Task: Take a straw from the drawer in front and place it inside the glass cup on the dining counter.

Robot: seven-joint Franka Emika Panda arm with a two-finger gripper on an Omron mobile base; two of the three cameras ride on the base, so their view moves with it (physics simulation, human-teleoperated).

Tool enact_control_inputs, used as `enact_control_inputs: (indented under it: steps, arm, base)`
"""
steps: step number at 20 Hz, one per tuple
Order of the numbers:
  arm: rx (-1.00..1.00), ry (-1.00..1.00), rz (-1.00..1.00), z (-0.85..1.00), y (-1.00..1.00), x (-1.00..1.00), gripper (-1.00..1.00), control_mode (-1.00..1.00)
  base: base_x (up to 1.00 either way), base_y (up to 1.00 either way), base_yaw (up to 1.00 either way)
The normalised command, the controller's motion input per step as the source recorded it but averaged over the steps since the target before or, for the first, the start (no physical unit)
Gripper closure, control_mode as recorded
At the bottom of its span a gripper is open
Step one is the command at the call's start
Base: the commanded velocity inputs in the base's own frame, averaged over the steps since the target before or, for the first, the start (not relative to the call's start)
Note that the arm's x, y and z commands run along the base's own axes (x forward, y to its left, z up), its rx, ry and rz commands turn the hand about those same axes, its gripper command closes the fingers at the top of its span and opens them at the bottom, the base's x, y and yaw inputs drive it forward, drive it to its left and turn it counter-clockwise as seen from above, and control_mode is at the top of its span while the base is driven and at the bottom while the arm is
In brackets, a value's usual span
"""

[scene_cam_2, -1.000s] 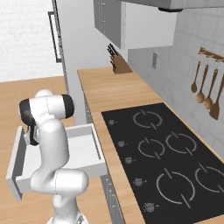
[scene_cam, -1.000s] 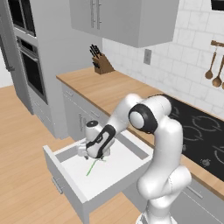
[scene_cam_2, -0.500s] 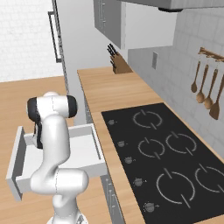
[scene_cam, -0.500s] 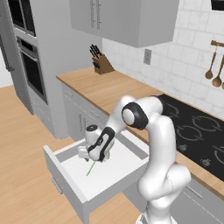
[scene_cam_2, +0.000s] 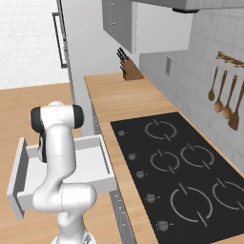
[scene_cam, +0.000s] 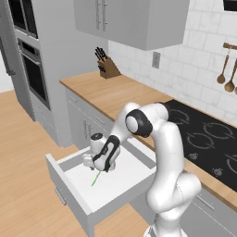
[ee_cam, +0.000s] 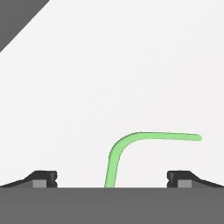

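Over drawer (scene_cam: 74,178), tool (ee_cam: 112,179) wide open, straddling straw (ee_cam: 131,142)

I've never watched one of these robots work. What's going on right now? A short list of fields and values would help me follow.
setting: simulated kitchen
drawer: pulled open, white inside
straw: light green, bent, lying on the drawer floor
gripper: lowered into the drawer, fingers spread wide, straw running between them, not yet clamped
cooktop: black, set in the wood worktop, to the arm's right
knife block: at the back of the worktop by the tiled wall
wooden spoons: hanging on the wall
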Motion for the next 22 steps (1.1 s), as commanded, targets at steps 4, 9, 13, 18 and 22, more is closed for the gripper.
enact_control_inputs:
  steps: [4, 9, 13, 18, 22]
  arm:
    - [0.0, -0.01, -0.09, 0.0, 0.0, 0.0, -1.0, -1.0]
    - [0.0, -0.01, -0.1, 0.0, -0.08, 0.04, -1.0, -1.0]
    - [0.0, 0.0, -0.09, -0.04, -0.11, 0.07, -1.0, -1.0]
    - [0.0, 0.0, -0.08, -0.19, -0.04, 0.05, -1.0, -1.0]
    - [0.0, 0.0, -0.07, -0.22, 0.0, 0.07, -1.0, -1.0]
  base:
    - [0.0, 0.0, 0.0]
    - [0.0, 0.0, 0.0]
    - [0.0, 0.0, 0.0]
    - [0.0, 0.0, 0.0]
    - [0.0, 0.0, 0.0]
